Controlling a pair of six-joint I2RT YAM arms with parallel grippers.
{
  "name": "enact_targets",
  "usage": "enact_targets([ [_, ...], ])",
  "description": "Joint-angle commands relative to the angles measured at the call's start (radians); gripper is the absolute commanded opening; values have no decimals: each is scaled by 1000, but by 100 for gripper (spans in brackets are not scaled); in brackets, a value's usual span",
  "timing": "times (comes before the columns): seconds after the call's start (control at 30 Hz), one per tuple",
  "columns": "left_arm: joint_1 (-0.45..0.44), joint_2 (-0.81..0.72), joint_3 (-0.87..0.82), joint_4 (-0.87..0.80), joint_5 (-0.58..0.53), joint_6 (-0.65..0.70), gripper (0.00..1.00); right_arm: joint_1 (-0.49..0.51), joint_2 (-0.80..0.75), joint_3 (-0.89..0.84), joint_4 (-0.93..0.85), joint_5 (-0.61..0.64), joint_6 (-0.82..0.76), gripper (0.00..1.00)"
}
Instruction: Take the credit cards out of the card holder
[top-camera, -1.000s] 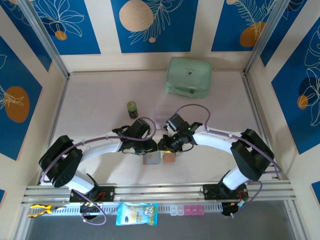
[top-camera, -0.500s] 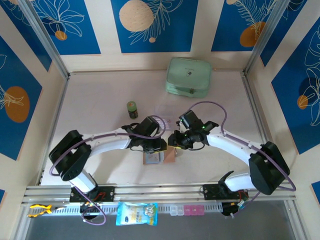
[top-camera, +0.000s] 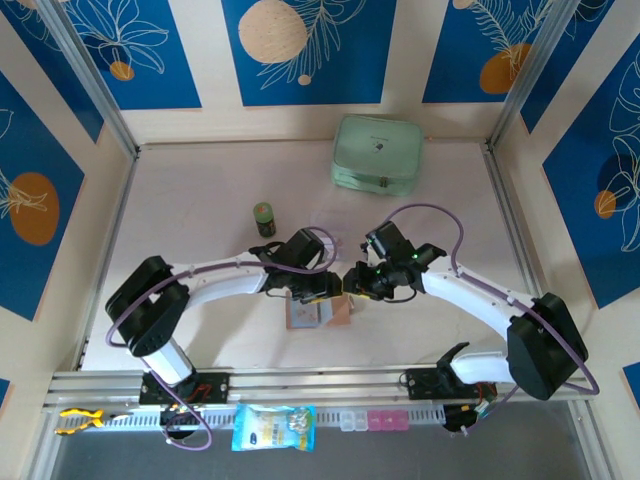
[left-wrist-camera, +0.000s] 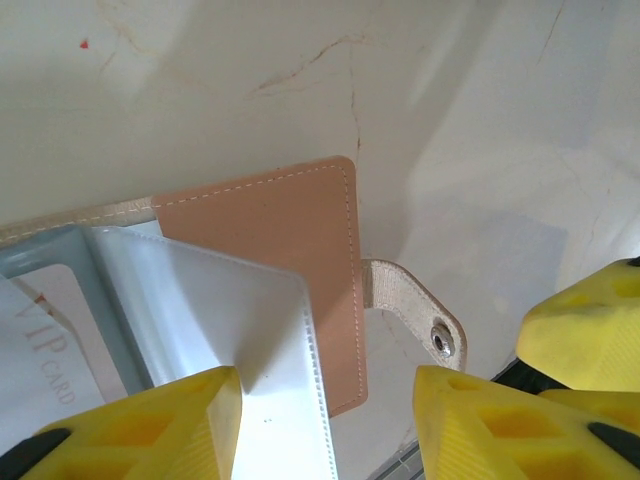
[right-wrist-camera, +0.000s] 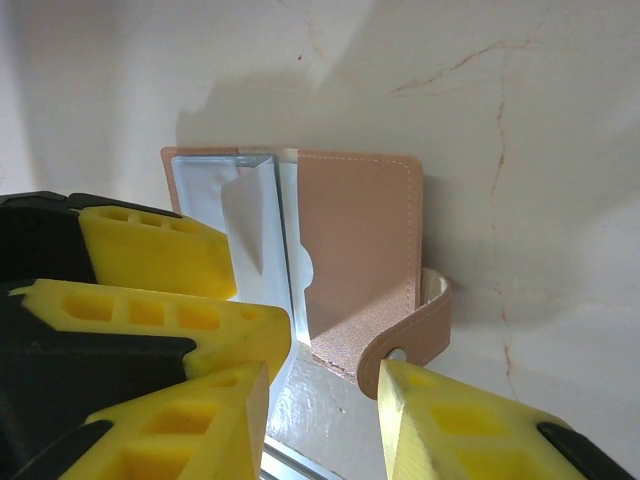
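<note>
The tan card holder (top-camera: 341, 311) lies open on the table near the front, its clear sleeves (top-camera: 303, 315) fanned to the left. In the left wrist view I see its tan flap (left-wrist-camera: 290, 260), the strap with the snap stud (left-wrist-camera: 441, 340) and a pale card printed "VIP CARD" (left-wrist-camera: 50, 345) in a sleeve. No dark blue credit cards are visible. My left gripper (left-wrist-camera: 325, 425) is open, one finger (left-wrist-camera: 150, 425) resting against a raised clear sleeve (left-wrist-camera: 240, 330). My right gripper (right-wrist-camera: 320, 425) is open just in front of the strap (right-wrist-camera: 415, 335), close beside the left fingers (right-wrist-camera: 160, 260).
A mint-green case (top-camera: 377, 153) sits at the back of the table, and a small green bottle (top-camera: 264, 218) stands left of centre. A faint clear tray (top-camera: 328, 228) lies just behind the grippers. A blue packet (top-camera: 273, 427) and a pink box (top-camera: 383, 420) lie beyond the front rail (top-camera: 320, 383).
Both grippers have shifted to the right. The left one has moved right over the card holder's sleeves, and the right one has drawn back a little toward the strap side.
</note>
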Motion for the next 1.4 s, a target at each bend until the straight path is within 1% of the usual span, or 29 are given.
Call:
enact_targets([
  [0.0,-8,20,46,-16,4,26,50,-1,-18,9,-36,-7,-11,35],
  [0.1,-8,26,54,-14,4,28,54,-1,-22,14,-41,-7,-12,35],
  [0.3,-9,48,71,-7,14,32,59,1,-36,16,-54,-1,-8,35],
  [0.57,-7,76,97,12,21,33,62,3,-48,20,-67,1,-5,35],
  [0.8,-3,32,68,-18,-20,46,59,24,-15,31,-33,-20,7,33],
  [1.2,60,-161,-103,-63,-109,28,50,134,160,174,7,-20,4,29],
  [1.37,95,-231,-168,-103,-136,18,44,161,228,208,37,-34,10,28],
])
